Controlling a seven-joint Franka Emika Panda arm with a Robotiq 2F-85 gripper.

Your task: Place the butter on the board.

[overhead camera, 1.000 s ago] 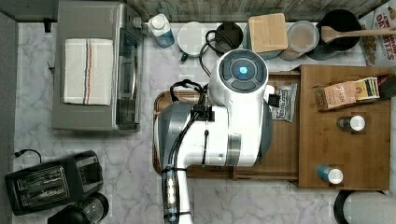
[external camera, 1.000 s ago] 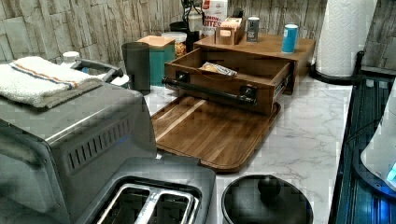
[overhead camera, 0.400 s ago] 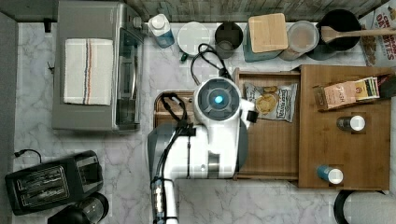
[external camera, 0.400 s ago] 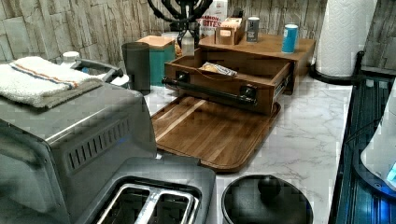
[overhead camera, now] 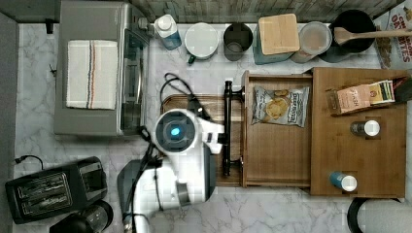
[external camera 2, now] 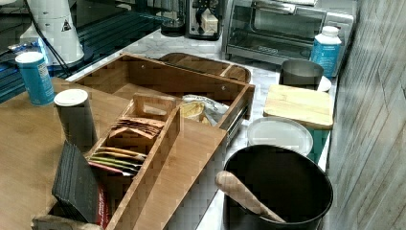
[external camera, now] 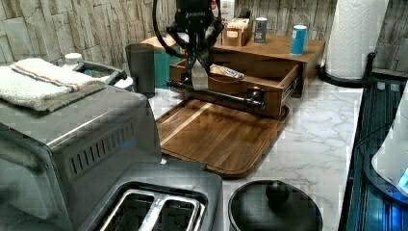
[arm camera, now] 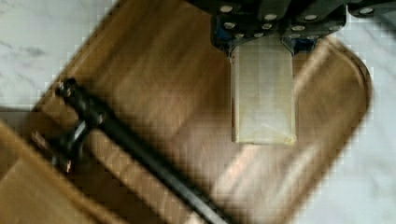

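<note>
The gripper (arm camera: 262,44) was closed on the butter (arm camera: 264,93), a pale wrapped stick. In the wrist view the jaws pinched its upper end from both long sides, and the rest of the stick hung straight out beyond the fingertips (arm camera: 288,43), its free end well clear of them. In the left view the butter (external camera: 199,77) dangled upright from the gripper (external camera: 196,61) in the air.

Past the free end of the stick lay the board (arm camera: 154,116), dark brown with a groove round its rim; the butter was held above it, not touching. In the left view the board (external camera: 216,137) sat flat on the marble counter (external camera: 312,125), below and in front of the jaws.

The bamboo tray (external camera: 240,86) stood just behind the jaws, its black bar handle (external camera: 216,94) crossing right behind the hanging stick, with a chip bag (overhead camera: 281,106) inside. In the top view the arm (overhead camera: 180,145) covered part of the board (overhead camera: 228,104).
</note>
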